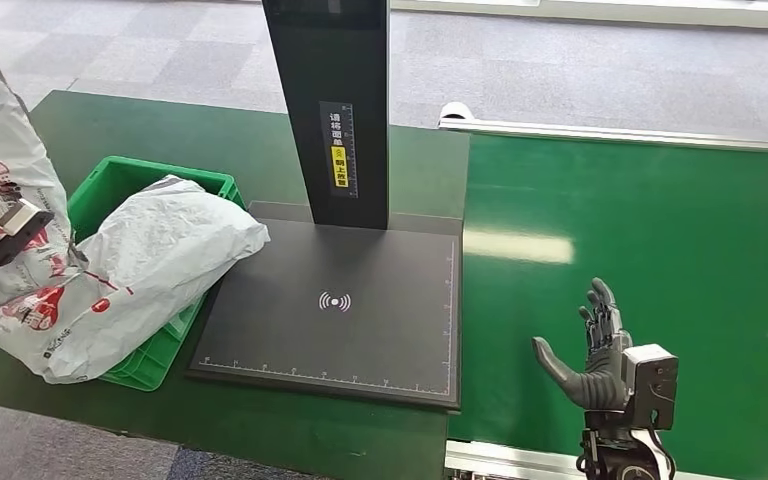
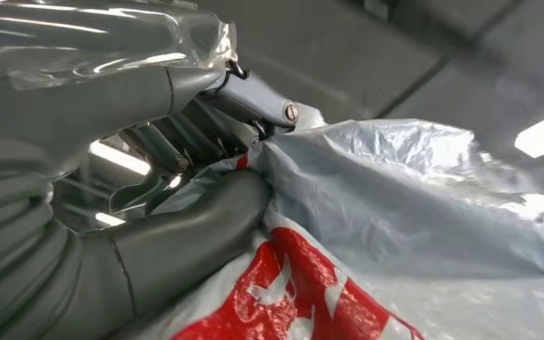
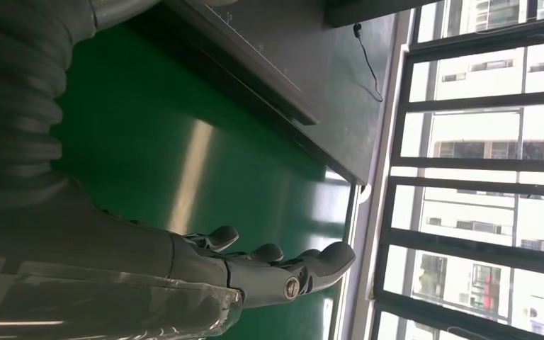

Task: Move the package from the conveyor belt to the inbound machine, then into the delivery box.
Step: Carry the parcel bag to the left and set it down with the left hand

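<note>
Two packages here: the left hand (image 2: 184, 177) clutches one package (image 1: 0, 200) beside the green delivery box (image 1: 110, 185) (another package (image 1: 150, 270) already fills it); the right hand (image 1: 595, 355) hovers slack-fingered above the conveyor belt (image 1: 660, 250).

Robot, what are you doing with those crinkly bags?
The robot's left hand grips a white package with red print, held up at the left beside the green crate. Another white package already lies in that crate, spilling over its edge. The black scanning plate in the middle has nothing on it. The right hand hovers open over the green conveyor belt, holding nothing.
</note>
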You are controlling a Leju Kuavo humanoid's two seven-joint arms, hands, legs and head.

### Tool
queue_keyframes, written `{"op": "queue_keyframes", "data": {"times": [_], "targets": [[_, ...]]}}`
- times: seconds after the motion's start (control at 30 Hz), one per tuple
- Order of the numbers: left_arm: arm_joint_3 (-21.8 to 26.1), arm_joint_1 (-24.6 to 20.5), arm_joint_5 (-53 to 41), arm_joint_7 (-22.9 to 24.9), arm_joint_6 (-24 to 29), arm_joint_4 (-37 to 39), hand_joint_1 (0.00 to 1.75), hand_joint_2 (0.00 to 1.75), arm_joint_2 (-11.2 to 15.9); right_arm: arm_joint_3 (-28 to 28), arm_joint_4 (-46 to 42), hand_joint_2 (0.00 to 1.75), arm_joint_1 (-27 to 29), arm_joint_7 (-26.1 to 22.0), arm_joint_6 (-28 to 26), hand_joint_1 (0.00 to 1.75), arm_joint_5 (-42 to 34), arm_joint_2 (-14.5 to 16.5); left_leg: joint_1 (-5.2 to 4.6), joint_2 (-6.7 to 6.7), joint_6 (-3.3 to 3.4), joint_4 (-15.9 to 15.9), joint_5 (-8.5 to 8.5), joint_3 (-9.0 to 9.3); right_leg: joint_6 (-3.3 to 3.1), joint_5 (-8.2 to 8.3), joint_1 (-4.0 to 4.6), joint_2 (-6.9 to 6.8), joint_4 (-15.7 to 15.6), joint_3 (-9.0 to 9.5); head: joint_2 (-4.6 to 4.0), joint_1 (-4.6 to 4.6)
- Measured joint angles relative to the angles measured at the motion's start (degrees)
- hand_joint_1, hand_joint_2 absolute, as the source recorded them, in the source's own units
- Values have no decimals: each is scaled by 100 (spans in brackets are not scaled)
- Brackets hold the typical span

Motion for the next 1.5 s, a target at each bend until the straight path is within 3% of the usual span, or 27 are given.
{"op": "queue_keyframes", "data": {"times": [0.33, 0.63, 0.7, 0.87, 0.97, 1.03, 1.1, 1.2, 1.27, 1.3, 1.5], "targets": [[463, 107, 45, -351, 3, -1048, 175, 175, -500, 62, 51, 175, -2, -26, 0, 0, -17, -69, 3, -4, 0, -1, 1, 0, -1, -1, 2, -2, 1, 2, -1, -1], [598, 116, 96, -479, 2, -1272, 175, 175, -668, 69, 73, 175, -6, -27, 0, 0, -20, -86, 2, -6, 0, -1, 1, 0, -1, -1, 1, -3, 1, 2, 1, 0], [669, 114, 240, -837, 1, -1384, 175, 175, -726, 72, 78, 175, -11, -35, 0, 0, -27, -86, 2, -5, 0, -1, 1, 0, -1, -1, 1, -2, 1, 2, 0, -1], [1117, 90, 1544, -2488, 1, -1920, 175, 175, -1108, 134, 158, 175, -116, -80, 3, 0, -108, -113, 1, 0, 0, -1, 0, 1, -1, 0, 1, 1, 0, 2, -1, 1], [1201, 96, 2095, -2662, 1, -2059, 175, 175, -1272, 167, 215, 175, -168, -128, -37, 0, -148, -136, 1, -13, 0, 0, 1, 2, 2, -3, 0, -9, -1, 4, 0, -1], [1182, 93, 2044, -2551, -64, -1978, 175, 175, -1340, 174, 231, 175, -175, -149, -81, 0, -160, -143, 1, -21, 0, 0, 1, 3, 4, -4, 0, -13, -2, 4, 0, 0], [1011, 76, 1714, -1893, -430, -1698, 175, 175, -1312, 172, 218, 175, -145, -155, -95, 0, -137, -146, 1, -19, 0, 0, 1, 7, 4, -4, 0, -11, -2, 5, -1, 1], [337, 16, 1001, -304, -1808, -941, 175, 175, -963, 136, 157, 175, -88, -156, 23, 0, -16, -145, 2, -15, 0, -2, 3, 8, 1, -2, 1, -10, 1, 12, -1, 1], [-86, -7, 850, 305, -2839, -338, 175, 175, -655, 110, 144, 175, -109, -154, 143, 0, 73, -129, 3, 12, -1, -3, 4, 10, -7, 4, 3, 12, 4, 7, -1, 1], [-245, -12, 821, 434, -3095, -37, 175, 175, -527, 95, 144, 175, -123, -154, 180, 0, 106, -116, 4, 29, -2, -3, 4, 11, -10, 8, 4, 26, 5, 1, 0, -1], [-847, -175, 639, 675, -2831, 1029, 175, 175, -96, 11, 144, 175, -155, -153, 230, 0, 175, -50, 2, 28, -3, -1, 3, 5, -6, 6, 2, 35, 6, -6, 0, 1]]}}
